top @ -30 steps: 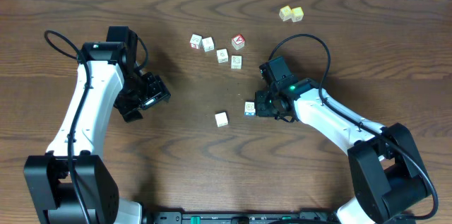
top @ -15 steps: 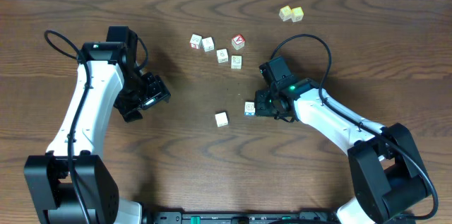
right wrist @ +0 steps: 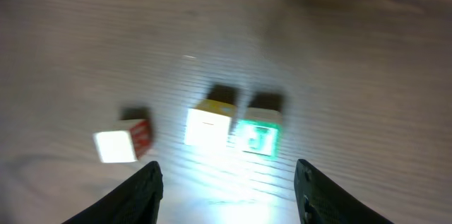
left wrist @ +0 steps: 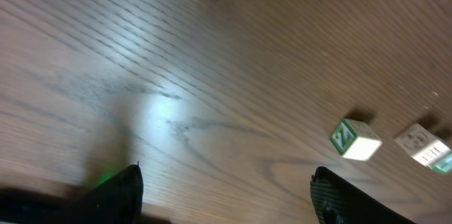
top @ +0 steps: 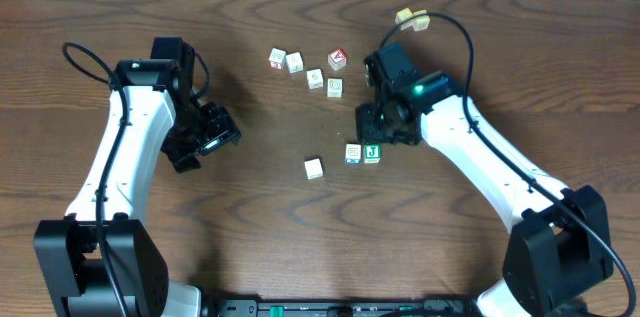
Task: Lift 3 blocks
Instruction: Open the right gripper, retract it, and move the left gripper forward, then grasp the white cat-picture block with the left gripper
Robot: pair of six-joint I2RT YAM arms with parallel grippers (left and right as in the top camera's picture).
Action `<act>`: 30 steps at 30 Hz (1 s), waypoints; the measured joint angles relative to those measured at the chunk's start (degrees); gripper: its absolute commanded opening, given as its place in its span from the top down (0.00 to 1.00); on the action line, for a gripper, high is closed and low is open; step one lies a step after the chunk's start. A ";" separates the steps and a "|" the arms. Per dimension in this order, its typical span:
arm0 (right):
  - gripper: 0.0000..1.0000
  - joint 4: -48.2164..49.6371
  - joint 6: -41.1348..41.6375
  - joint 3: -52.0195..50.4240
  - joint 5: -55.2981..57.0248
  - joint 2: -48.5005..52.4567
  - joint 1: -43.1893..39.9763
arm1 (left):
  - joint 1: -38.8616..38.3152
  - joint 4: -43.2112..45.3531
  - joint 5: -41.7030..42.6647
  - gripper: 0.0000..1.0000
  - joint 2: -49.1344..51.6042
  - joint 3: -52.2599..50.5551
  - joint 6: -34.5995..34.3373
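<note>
- The green-faced block (top: 372, 153) lies on the table (top: 300, 247) a little right of centre, its white letter facing up in the overhead view.
- The pale block (top: 353, 154) with blue marks sits just beside it at 9 o'clock. We cannot tell whether the two touch.
- The cream block (top: 314, 168) rests alone at about 8 o'clock from that pair, near but clearly apart.
- All three blocks are on the wood, and nothing grips them.
- The right gripper (right wrist: 227, 166) hangs over the table at 12 o'clock of the green-faced block. Its jaws are spread wide with nothing between them (the wrist view is blurred, but the gap is plain).
- In that wrist view the green-faced block and the pale block lie side by side beyond the fingertips (right wrist: 152, 174), with the cream block off at 9 o'clock.
- The left gripper (top: 212, 135) is well away at 9 o'clock of the blocks, and its jaws are also wide apart and empty.
- Towards 11 o'clock of the green-faced block we see a red-faced cube (top: 338, 58) among four pale cubes.
- Two pale-yellow cubes (top: 404, 18) sit at 1 o'clock near the far edge, and the right arm's cable (top: 455, 27) runs by them.
</note>
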 measured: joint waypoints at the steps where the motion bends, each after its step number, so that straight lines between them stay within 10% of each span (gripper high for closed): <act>1: 0.42 0.07 -0.48 0.55 -0.96 -0.04 0.39 | 0.04 0.04 -0.76 0.24 0.00 0.00 -0.02; 8: 0.39 1.09 1.53 0.57 -0.57 0.59 7.50 | 0.83 -0.02 6.49 0.25 0.00 0.00 6.93; 15: 0.01 -2.43 4.76 0.61 2.60 0.66 -3.04 | -10.54 5.86 16.48 0.25 -0.02 -3.91 13.33; 30: 0.01 -10.93 4.94 0.63 4.55 0.66 -22.38 | -32.65 21.68 -6.69 0.25 0.17 -6.54 -8.72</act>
